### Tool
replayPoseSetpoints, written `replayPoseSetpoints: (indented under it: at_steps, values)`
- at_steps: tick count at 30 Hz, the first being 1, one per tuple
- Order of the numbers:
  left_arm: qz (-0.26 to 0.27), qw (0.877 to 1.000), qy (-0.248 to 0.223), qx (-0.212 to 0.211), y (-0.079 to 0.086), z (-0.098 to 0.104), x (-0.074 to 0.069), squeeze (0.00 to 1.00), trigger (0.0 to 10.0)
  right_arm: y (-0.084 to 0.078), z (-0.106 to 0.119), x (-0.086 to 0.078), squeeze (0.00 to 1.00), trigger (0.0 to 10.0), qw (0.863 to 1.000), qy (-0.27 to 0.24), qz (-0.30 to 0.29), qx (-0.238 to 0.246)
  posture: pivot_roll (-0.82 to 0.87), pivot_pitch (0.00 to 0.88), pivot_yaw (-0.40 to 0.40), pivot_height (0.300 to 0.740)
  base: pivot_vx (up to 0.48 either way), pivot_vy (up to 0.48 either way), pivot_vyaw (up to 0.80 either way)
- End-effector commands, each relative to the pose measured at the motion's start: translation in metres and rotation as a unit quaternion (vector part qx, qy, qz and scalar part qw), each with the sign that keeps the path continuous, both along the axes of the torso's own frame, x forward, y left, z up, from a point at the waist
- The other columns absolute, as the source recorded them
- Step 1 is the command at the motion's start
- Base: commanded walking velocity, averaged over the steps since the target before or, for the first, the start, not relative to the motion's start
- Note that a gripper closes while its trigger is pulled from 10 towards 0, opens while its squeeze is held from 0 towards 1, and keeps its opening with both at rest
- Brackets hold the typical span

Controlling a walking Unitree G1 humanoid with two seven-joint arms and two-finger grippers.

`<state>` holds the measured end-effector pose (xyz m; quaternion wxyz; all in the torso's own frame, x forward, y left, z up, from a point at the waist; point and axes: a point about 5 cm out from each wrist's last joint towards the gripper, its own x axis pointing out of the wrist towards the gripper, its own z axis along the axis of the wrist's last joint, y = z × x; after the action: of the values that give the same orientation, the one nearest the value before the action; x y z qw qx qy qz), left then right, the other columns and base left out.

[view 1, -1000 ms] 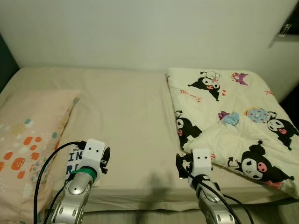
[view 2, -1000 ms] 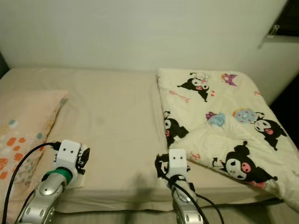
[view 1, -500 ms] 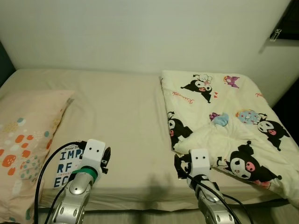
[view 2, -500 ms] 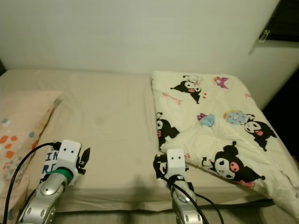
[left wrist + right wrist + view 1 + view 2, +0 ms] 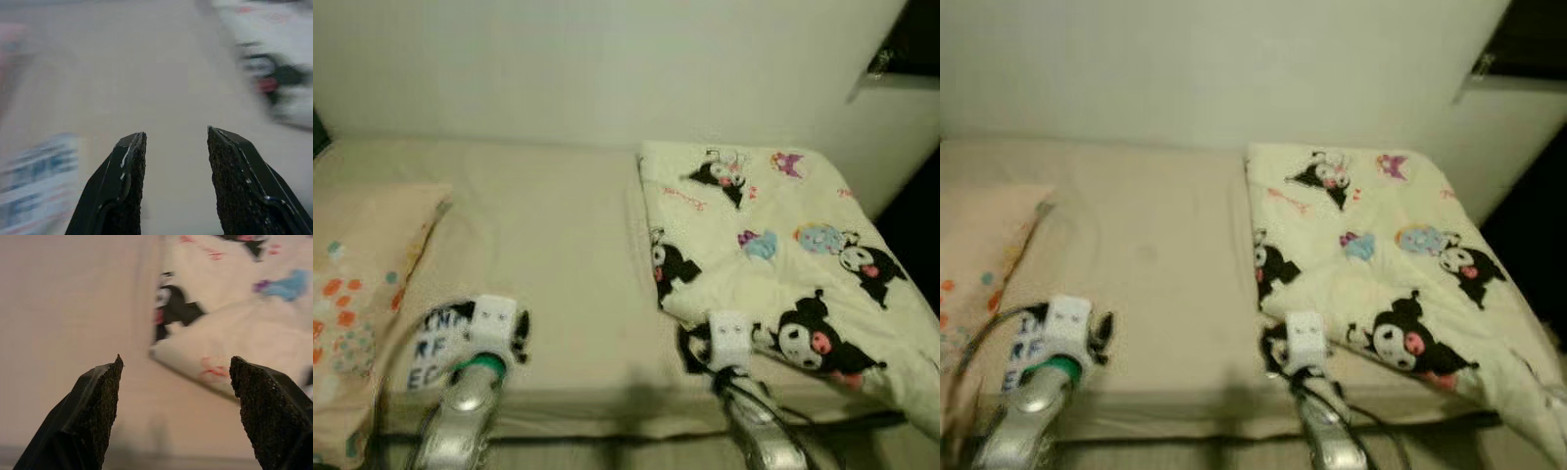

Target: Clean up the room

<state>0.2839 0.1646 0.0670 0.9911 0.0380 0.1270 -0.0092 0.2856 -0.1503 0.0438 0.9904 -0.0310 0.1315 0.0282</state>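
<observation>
Right gripper (image 5: 173, 406): spread wide, empty, near the folded corner of the cream cartoon-print quilt (image 5: 773, 255).
Left gripper (image 5: 173, 183): parted, empty, above the white booklet with dark lettering (image 5: 431, 345) beside the peach patterned pillow (image 5: 362, 294).
Quilt location: rumpled on the right half of the beige-sheeted bed (image 5: 558, 255).
Handling: likely soft, light, floppy; best pinched at the near folded corner.
Change: camera swung right and blurred; pillow nearer frame edge; both grippers spread as before.
</observation>
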Motion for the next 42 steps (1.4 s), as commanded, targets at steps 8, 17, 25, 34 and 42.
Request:
replayPoseSetpoints:
  at_steps: [8, 17, 25, 34, 42]
  values:
    - [0.010, 1.000, 0.011, -0.003, 0.006, -0.002, -0.002, 0.00, 10.0, 0.000, -0.005, -0.003, 0.00, 10.0, 1.000, 0.013, -0.004, 0.005, 0.05, 0.000, -0.027, 0.740, 0.000, 0.480, 0.00]
    - [0.003, 1.000, 0.005, 0.026, 0.008, -0.002, -0.002, 0.00, 10.0, 0.000, -0.006, -0.003, 0.00, 10.0, 1.000, 0.015, -0.005, 0.007, 0.05, 0.000, -0.026, 0.740, 0.000, 0.258, 0.00]
    - [-0.033, 0.996, 0.029, 0.079, 0.007, -0.008, 0.006, 0.00, 10.0, -0.005, -0.010, -0.001, 0.00, 10.0, 0.999, 0.031, -0.028, 0.029, 0.05, 0.000, -0.019, 0.740, 0.000, 0.000, 0.00]
    - [-0.091, 0.992, 0.037, 0.074, -0.013, -0.004, 0.027, 0.00, 10.0, -0.006, -0.010, 0.003, 0.00, 10.0, 0.998, 0.031, -0.049, 0.030, 0.05, 0.009, 0.028, 0.740, 0.000, 0.000, 0.00]
    - [-0.117, 0.989, 0.055, 0.077, -0.024, -0.017, 0.025, 0.00, 10.0, -0.014, -0.021, 0.003, 0.00, 10.0, 0.996, 0.053, -0.072, 0.021, 0.03, 0.006, 0.037, 0.740, 0.000, -0.240, 0.00]
